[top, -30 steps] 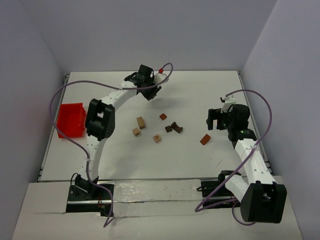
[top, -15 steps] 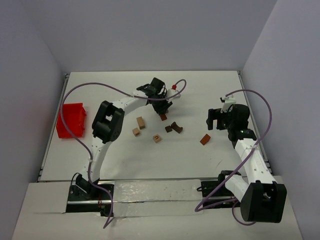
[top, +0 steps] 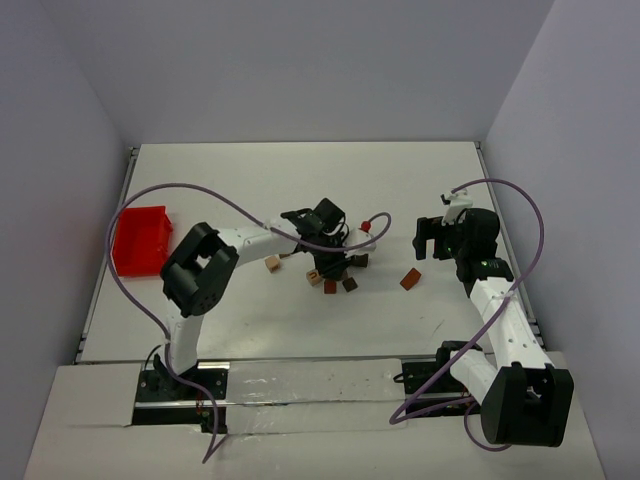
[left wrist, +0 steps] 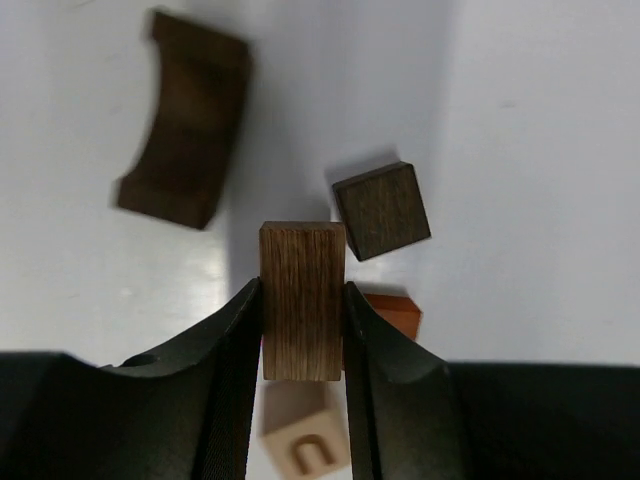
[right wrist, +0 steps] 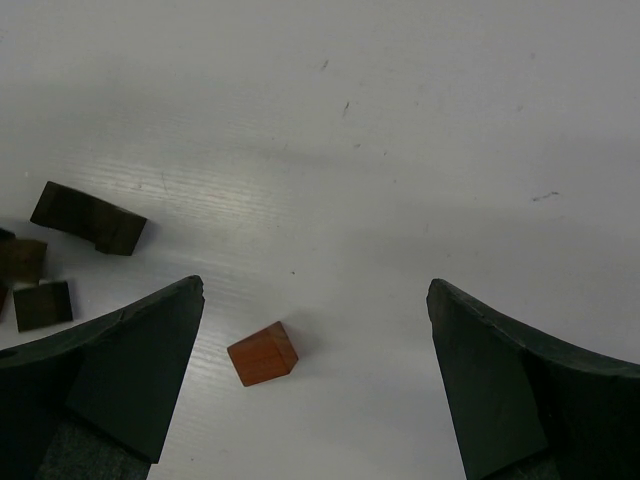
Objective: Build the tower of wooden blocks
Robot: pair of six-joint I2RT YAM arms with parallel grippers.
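My left gripper [top: 332, 258] is low among the cluster of small wooden blocks and is shut on a mid-brown oblong block [left wrist: 302, 262] that stands out from between its fingers. Around it in the left wrist view lie a dark brown arch block [left wrist: 185, 120], a dark brown cube [left wrist: 381, 210], a reddish block [left wrist: 396, 312] and a tan lettered cube [left wrist: 305, 445]. My right gripper [top: 431, 238] is open and empty, held above a lone reddish-brown cube [right wrist: 263, 353], which also shows in the top view [top: 410, 279].
A red plastic bin [top: 138, 240] stands at the table's left edge. A tan block [top: 272, 263] lies left of the cluster. The left arm's purple cable loops over the left half of the table. Walls close in the back and sides.
My left arm has swung from the back of the table down into the block cluster. Some dark and reddish blocks now lie nearer the front. The right arm has not moved.
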